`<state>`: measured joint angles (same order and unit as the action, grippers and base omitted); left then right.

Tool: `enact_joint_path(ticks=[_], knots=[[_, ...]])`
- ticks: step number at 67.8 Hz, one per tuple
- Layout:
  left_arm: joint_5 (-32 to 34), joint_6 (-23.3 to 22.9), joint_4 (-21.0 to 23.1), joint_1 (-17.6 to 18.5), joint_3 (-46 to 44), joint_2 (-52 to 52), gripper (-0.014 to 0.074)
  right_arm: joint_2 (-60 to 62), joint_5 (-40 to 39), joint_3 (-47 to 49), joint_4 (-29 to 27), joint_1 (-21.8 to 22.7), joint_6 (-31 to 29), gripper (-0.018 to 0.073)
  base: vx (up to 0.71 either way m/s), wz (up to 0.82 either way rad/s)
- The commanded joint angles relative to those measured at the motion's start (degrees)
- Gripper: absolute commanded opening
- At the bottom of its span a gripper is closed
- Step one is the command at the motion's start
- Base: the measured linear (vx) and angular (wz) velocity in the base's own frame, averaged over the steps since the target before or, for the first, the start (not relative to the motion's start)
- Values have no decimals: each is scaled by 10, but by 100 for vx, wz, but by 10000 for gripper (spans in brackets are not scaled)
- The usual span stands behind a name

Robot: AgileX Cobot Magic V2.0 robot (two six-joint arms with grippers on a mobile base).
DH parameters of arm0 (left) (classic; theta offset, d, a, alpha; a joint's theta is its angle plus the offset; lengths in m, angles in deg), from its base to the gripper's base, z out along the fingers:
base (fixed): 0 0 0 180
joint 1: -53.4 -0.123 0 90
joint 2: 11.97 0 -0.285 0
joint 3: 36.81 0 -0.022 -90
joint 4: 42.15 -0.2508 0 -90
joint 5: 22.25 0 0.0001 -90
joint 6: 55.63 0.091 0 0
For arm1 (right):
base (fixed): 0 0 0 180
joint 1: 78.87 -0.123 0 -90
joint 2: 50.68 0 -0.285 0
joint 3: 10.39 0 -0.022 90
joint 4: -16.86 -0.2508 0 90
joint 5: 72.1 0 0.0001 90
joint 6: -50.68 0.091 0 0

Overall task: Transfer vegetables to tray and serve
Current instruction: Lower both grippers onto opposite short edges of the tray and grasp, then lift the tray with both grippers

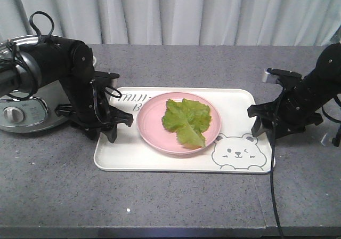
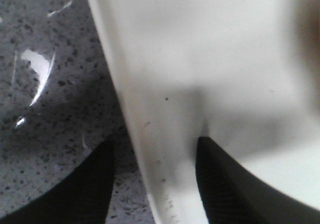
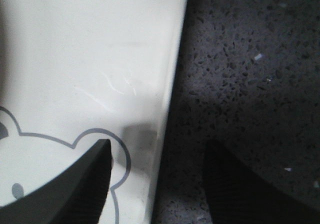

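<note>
while the lettuce leaf [image 1: 185,120] lies flat on the round pink plate [image 1: 152,135], the plate sits near the middle of the cream tray [image 1: 160,161], which rests on the speckled grey counter [image 1: 176,63]. the left gripper [image 1: 118,128] is at the tray's short edge on its own side, jaws spread, one finger [image 2: 85,184] over the counter and the other [image 2: 225,184] over the tray floor, with the raised rim between them unpinched. the right gripper [image 1: 256,120] is at the opposite edge beside the bear drawing [image 1: 238,152], jaws likewise spread across the rim. whether any finger touches the tray cannot be told. a silver rice cooker [image 1: 21,108] stands behind the left arm
</note>
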<state>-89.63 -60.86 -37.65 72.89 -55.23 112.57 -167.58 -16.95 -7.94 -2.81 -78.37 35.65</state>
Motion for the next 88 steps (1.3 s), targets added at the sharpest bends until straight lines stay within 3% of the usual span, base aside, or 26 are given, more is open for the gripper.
enact_joint_path(ticks=[1, 20, 26, 57, 88], knots=[[5, 15, 41, 1, -10, -11, 293, 10, 12, 5, -9, 2, -6, 322, 0, 0], [1, 52, 100, 1, -10, -1, 32, 10, 22, 5, -67, 2, -66, 53, 0, 0], [1, 61, 116, 1, -10, -1, -8, 10, 25, 5, -85, 2, -84, -15, 0, 0], [30, 90, 210, 2, -12, -30, -7, 45, 25, 6, -106, 2, -93, -8, 0, 0], [39, 95, 224, 2, -12, -98, -7, 128, 29, 6, -113, 2, -93, -6, 0, 0]])
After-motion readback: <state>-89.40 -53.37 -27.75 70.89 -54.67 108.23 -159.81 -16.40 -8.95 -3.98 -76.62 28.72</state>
